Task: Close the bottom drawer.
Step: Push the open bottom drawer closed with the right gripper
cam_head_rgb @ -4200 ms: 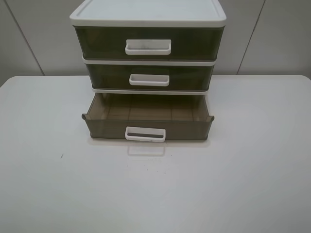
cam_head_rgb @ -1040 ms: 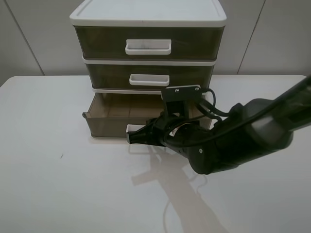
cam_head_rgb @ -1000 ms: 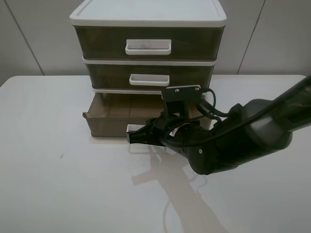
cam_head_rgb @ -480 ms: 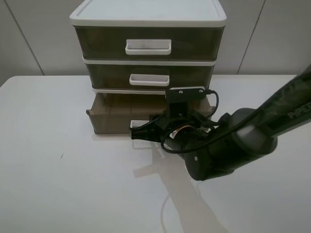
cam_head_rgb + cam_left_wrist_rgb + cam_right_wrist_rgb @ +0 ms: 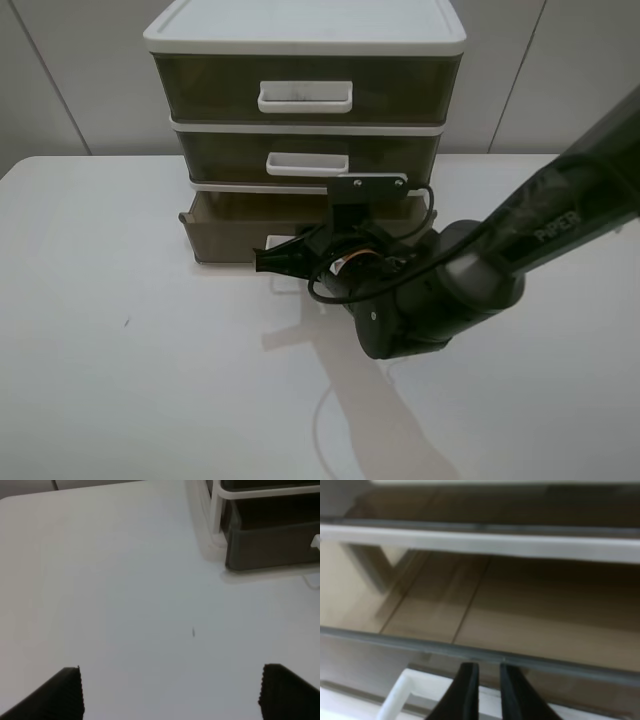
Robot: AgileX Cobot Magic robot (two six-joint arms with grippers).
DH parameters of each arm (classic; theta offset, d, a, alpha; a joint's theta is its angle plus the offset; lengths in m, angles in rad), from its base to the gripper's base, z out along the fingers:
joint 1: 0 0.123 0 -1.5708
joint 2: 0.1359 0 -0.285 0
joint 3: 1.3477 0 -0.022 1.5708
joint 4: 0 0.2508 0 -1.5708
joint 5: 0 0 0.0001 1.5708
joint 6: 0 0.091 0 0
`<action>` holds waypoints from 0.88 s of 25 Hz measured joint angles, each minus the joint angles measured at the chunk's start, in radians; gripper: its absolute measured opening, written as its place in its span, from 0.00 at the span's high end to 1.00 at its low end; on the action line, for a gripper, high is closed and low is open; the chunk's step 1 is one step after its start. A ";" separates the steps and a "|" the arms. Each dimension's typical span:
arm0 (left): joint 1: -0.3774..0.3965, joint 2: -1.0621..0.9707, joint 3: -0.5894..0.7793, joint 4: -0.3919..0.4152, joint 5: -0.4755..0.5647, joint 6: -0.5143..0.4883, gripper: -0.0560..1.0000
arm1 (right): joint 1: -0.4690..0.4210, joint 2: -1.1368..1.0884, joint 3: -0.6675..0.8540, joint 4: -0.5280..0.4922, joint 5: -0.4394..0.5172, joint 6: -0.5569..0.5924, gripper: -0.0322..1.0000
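Observation:
The bottom drawer [image 5: 225, 238] is smoky brown and stands a short way out of the white-framed unit [image 5: 300, 25]. Its white loop handle [image 5: 282, 243] shows only in part behind my right gripper [image 5: 262, 263]. That gripper is shut, with its tips against the drawer front by the handle. In the right wrist view the gripper [image 5: 489, 690] has its two dark fingers close together below the drawer's front rim [image 5: 395, 641], beside the handle [image 5: 400, 692]. My left gripper [image 5: 172, 695] is open and empty over bare table, far from the drawer [image 5: 270, 545].
The middle drawer [image 5: 230, 158] and the top drawer [image 5: 210, 90] are shut. The unit stands at the back of a white table [image 5: 120, 380]. My right arm [image 5: 470, 280] reaches in from the right. A grey wall is behind the unit.
The right arm came in from the right and its shut gripper moved toward the unit. The bottom drawer has slid back from wide open to only a short way out.

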 joint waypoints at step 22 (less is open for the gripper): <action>0.000 0.000 0.000 0.000 0.000 0.000 0.27 | 0.001 0.125 -0.159 0.074 -0.080 0.000 0.95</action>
